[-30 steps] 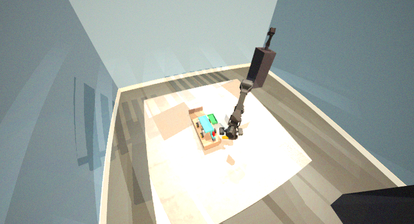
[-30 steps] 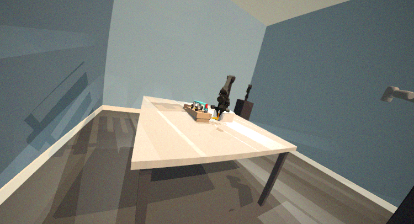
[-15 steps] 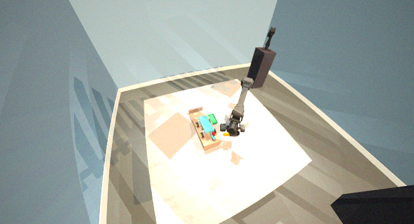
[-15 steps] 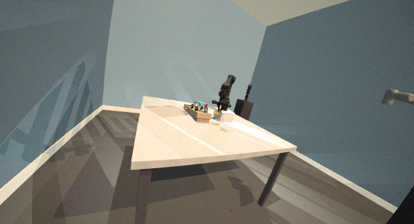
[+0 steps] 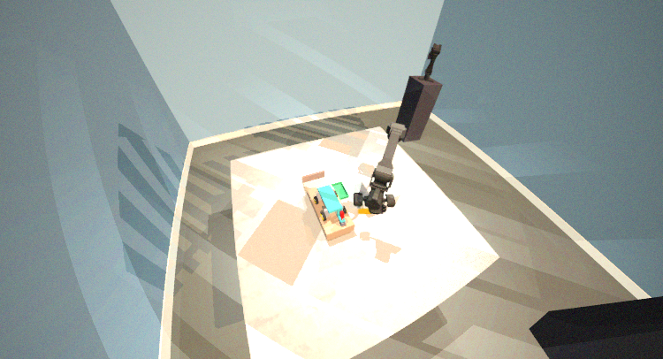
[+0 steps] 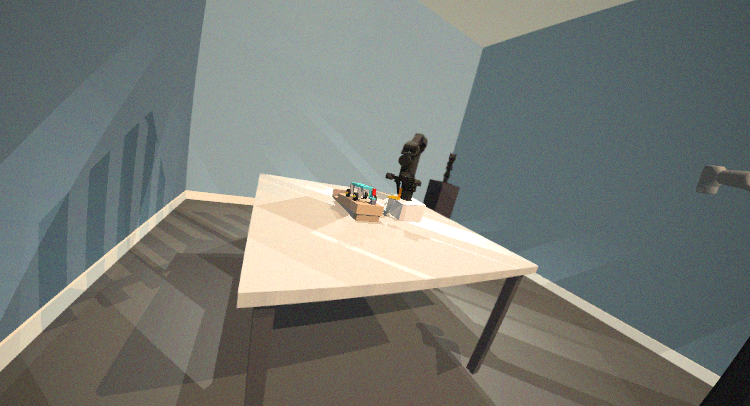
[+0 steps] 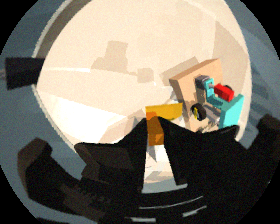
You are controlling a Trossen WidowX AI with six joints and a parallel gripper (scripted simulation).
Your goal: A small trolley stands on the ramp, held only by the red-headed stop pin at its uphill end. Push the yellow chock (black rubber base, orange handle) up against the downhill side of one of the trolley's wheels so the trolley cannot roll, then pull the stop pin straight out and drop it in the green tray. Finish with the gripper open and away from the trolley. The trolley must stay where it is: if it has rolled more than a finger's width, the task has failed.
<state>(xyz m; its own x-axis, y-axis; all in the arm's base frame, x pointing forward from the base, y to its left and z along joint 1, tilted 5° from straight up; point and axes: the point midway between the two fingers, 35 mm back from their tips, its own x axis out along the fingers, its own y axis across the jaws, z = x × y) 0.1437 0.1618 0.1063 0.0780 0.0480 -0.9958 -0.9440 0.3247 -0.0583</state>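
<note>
So the gripper (image 5: pixel 373 202) (image 6: pixel 401 192) (image 7: pixel 151 120) is closed down narrow, and it's got the yellow chock (image 5: pixel 364 211) (image 6: pixel 394 197) (image 7: pixel 167 111) by its orange handle (image 6: pixel 400 192) (image 7: pixel 155 131). You can see that best in the wrist view: the handle is pinched between the dark fingertips near the middle of the frame, with the yellow part just past them. In the exterior view the chock looks like it's up off the table (image 5: pixel 324 282) (image 6: pixel 340 256) (image 7: pixel 141 40), right of center. I can't make out the black rubber base in any of the views.

Next out is the ramp (image 5: pixel 339 232) (image 6: pixel 368 209) (image 7: pixel 183 85), near the chock but apart from it: to the left of it in the top and exterior views, to the right in the wrist one. The turquoise-topped trolley (image 5: pixel 329 198) (image 6: pixel 362 185) (image 7: pixel 232 112) is sitting on the ramp, and the red-headed stop pin (image 5: pixel 342 215) (image 6: pixel 374 192) (image 7: pixel 224 92) is at its end, lower right of the trolley in the top view. So the pin's in and the chock isn't at a wheel.

Green tray (image 5: pixel 340 190) is just beside the ramp, around the middle of the top view.
</note>
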